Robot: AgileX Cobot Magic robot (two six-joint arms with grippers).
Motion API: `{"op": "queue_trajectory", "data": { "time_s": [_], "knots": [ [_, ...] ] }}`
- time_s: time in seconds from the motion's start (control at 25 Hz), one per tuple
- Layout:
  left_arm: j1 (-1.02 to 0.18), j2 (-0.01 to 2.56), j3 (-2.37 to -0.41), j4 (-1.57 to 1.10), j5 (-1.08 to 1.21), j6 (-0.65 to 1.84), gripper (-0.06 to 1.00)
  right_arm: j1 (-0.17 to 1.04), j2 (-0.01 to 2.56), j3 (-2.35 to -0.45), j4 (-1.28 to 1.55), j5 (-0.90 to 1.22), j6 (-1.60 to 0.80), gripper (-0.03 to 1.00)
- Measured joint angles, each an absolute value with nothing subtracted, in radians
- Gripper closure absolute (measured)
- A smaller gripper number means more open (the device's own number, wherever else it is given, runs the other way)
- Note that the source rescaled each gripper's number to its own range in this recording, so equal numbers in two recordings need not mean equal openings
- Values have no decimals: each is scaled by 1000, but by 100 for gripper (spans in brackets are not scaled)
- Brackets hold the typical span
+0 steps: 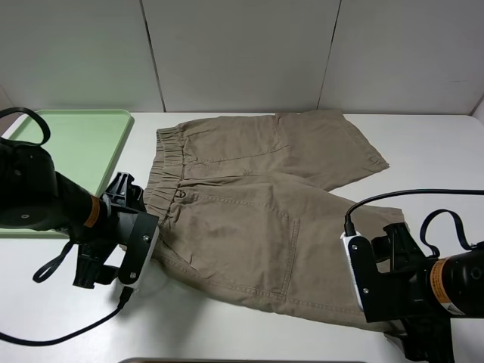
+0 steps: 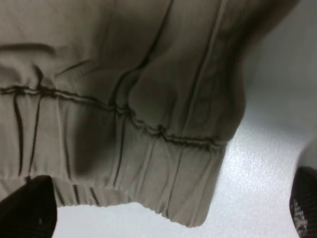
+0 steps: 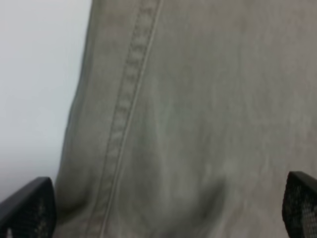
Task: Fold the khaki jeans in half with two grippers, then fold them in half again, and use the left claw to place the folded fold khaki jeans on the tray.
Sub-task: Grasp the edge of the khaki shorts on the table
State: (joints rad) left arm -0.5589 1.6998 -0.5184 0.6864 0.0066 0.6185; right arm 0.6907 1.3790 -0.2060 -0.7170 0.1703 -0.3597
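Jaws spread wide and clamped on nothing, the left gripper (image 2: 166, 207) straddles the near corner of the gathered waistband, its two dark fingertips (image 2: 26, 207) standing either side of the elastic hem with bare white table (image 1: 431, 151) beside it. At the other end of the same near edge, the right gripper (image 3: 163, 208) is equally wide apart over the stitched side seam of the nearer leg, cloth lying between its tips but not pinched. The khaki jeans (image 1: 257, 204) lie flat and unfolded in the middle of the table, waistband towards the left arm, legs towards the right, the single button (image 1: 181, 195) facing up. The placing looks deliberate: with one gripper at each end of the nearer long edge, both can likely take hold together and carry that edge over to the far side, making the first fold without the cloth sagging in the middle. The pale green tray (image 1: 76, 136) waits bare at the far left, just beside the waistband and within the left arm's reach, which suits the arm meant to deliver the bundle. The count: two grippers, one garment, one tray.
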Motion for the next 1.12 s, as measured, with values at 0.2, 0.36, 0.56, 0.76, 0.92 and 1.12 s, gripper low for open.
{"op": "queue_trajectory", "data": {
  "time_s": [0.2,0.36,0.56,0.76,0.92,1.12],
  "knots": [
    [-559,1700,-518,686,7,618,2,691,1379,-206,-711,155,-360,-3],
    [-559,1700,-518,686,7,618,2,691,1379,-206,-697,153,-360,-3],
    [-559,1720,-520,686,0,611,3,691,1428,-206,-708,145,-360,-3],
    [-558,1738,-528,689,-37,609,4,691,1490,-223,-739,138,-357,-3],
    [-558,1740,-528,690,-53,609,4,691,1519,-244,-746,140,-342,-3],
    [-558,1741,-528,690,-66,608,4,691,1539,-249,-766,138,-337,9]
  ]
}}
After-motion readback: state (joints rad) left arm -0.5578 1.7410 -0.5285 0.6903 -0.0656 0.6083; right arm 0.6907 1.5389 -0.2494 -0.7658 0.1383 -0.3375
